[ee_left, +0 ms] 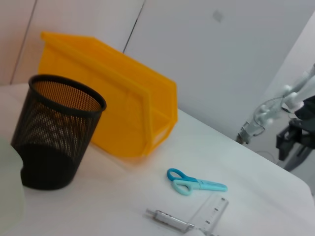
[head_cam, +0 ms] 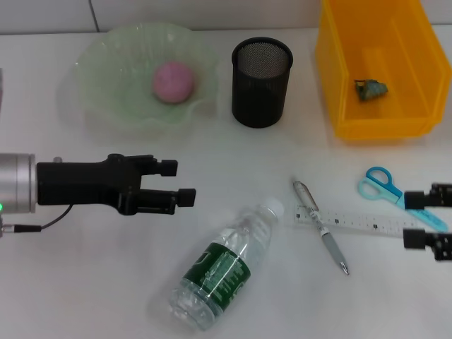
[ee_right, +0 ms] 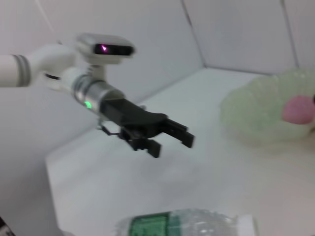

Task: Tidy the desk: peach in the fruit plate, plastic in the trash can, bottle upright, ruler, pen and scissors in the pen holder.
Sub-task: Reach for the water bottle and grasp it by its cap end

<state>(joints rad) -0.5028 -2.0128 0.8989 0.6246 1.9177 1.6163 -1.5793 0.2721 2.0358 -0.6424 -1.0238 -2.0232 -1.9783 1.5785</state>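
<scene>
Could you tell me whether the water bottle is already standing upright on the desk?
No, the water bottle lies on its side, cap toward the pen.

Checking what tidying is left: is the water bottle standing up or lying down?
Lying down. The clear plastic water bottle with the green label rests on its side on the white desk, white cap pointing toward the pen.
</scene>
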